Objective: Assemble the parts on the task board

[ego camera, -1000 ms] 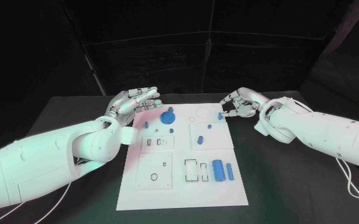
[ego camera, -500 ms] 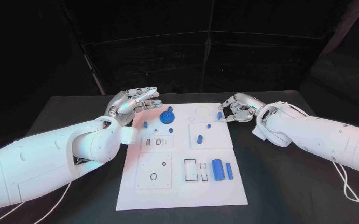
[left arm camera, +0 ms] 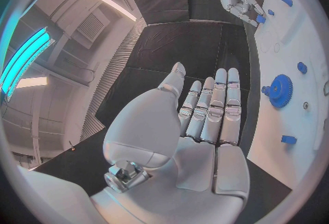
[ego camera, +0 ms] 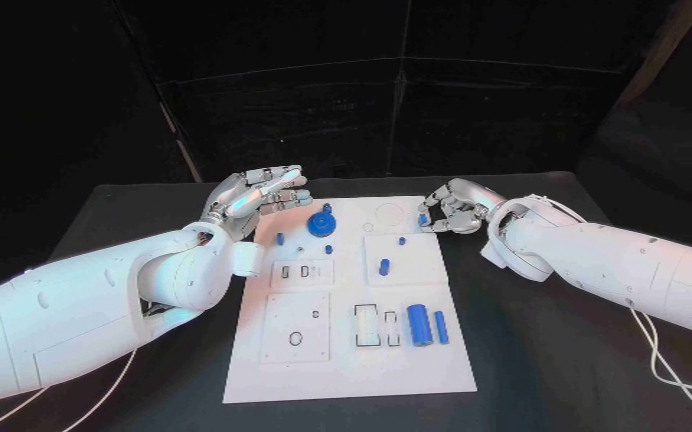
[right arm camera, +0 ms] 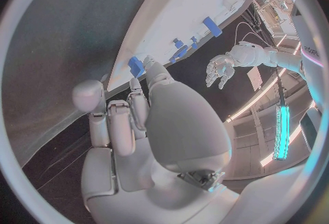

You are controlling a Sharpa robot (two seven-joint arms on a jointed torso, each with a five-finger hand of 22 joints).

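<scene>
The white task board (ego camera: 346,352) lies in the middle of the black table. A blue gear (ego camera: 322,224) stands near its far end, and it also appears in the left wrist view as the gear (left arm camera: 279,90). My right hand (ego camera: 453,205) hovers at the board's far right edge and has its fingertips around a small blue piece (ego camera: 423,220), not yet gripping it; the piece (right arm camera: 136,65) is at the board's rim. My left hand (ego camera: 260,194) is held flat over the board's far left corner, fingers straight and empty. The left hand (left arm camera: 205,120) shows its bare palm.
Several loose blue parts lie on the board: a large cylinder (ego camera: 420,325) with a thin peg (ego camera: 441,327) beside it at the near right, a short peg (ego camera: 385,268) mid-board, and small pieces (ego camera: 330,250) near the gear. Black table surrounds the board.
My right hand has drifted slightly left toward the board's far right edge, not yet holding the small blue piece. My left hand has stayed in place.
</scene>
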